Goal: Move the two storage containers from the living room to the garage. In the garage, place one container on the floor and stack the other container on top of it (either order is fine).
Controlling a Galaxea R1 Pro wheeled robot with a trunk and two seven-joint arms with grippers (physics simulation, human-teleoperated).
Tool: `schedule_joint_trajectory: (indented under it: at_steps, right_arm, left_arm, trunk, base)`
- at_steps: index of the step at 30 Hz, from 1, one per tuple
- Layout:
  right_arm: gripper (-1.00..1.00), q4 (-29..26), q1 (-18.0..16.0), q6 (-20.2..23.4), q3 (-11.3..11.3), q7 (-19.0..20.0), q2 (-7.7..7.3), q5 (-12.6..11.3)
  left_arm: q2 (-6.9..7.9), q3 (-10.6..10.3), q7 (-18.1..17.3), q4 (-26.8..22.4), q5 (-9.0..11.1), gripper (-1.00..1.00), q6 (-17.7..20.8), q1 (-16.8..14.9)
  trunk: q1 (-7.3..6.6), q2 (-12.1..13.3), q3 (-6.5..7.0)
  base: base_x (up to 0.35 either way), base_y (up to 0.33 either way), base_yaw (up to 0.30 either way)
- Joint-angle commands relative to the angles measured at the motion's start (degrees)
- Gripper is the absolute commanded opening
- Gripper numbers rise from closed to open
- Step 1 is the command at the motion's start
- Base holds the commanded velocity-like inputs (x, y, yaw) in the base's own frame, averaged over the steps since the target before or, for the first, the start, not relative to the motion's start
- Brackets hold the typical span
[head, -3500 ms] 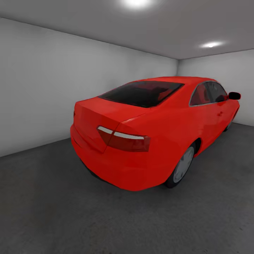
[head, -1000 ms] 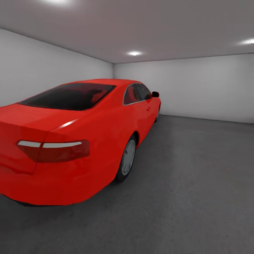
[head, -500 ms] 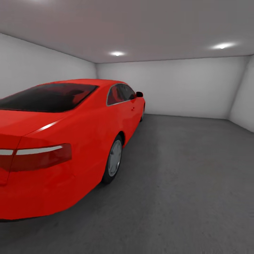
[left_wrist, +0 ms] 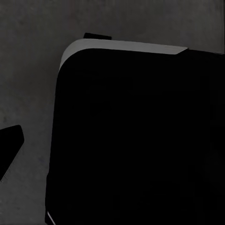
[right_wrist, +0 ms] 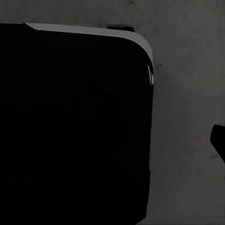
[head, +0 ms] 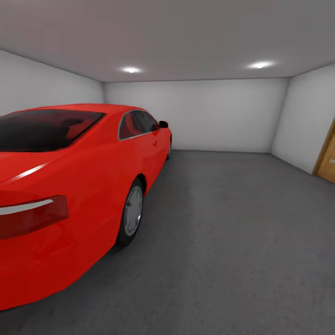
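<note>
I am in the garage, with white walls point(head: 218, 121) and a dark grey speckled floor point(head: 232, 242). The two storage containers are out of view. In the left wrist view, a black rounded part of the robot's body point(left_wrist: 136, 140) hangs over the grey floor point(left_wrist: 28, 70), and a dark finger tip point(left_wrist: 9, 146) pokes in at the edge. The right wrist view has the same black body point(right_wrist: 75, 126) over floor point(right_wrist: 187, 93), with a dark finger tip point(right_wrist: 219, 140) at its edge. Nothing is seen held.
A red coupe car point(head: 70, 186) fills the left side, its rear wheel point(head: 131, 211) close by. A wooden door point(head: 328, 156) stands in the right wall. Open floor stretches ahead and to the right of the car, up to the far wall.
The view has swung to the right: the car has slid to the picture's left, and the right wall with the wooden door has come into sight.
</note>
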Motion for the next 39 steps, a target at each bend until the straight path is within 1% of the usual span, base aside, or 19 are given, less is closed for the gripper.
schedule_joint_trajectory:
  at_steps: [1,16,25,39]
  right_arm:
    - [1.0,0.0,0.0,-0.2,0.0,0.0,0.02,0.0]
    - [1.0,0.0,0.0,-0.2,0.0,0.0,-0.02,0.1]
    - [1.0,0.0,0.0,-0.1,0.0,0.0,0.06,0.1]
    - [1.0,0.0,0.0,-0.1,0.0,0.0,0.04,0.1]
  left_arm:
    - [-0.02,0.2,0.0,0.0,0.4,1.0,-0.1,0.0]
    - [-0.05,0.0,0.0,0.0,0.3,1.0,-0.1,0.0]
    - [-0.08,0.0,-0.1,0.0,0.1,1.0,-0.2,0.0]
    - [-0.04,0.2,0.0,0.0,0.4,1.0,-0.3,0.0]
  trunk:
    - [0.0,0.0,-0.04]
    - [0.0,0.0,-0.04]
    - [0.0,0.0,-0.04]
    - [0.0,0.0,-0.04]
  base:
    - [0.0,0.0,-0.284]
    - [0.001,0.0,-0.284]
    - [0.131,0.0,-0.284]
    - [0.01,0.0,-0.284]
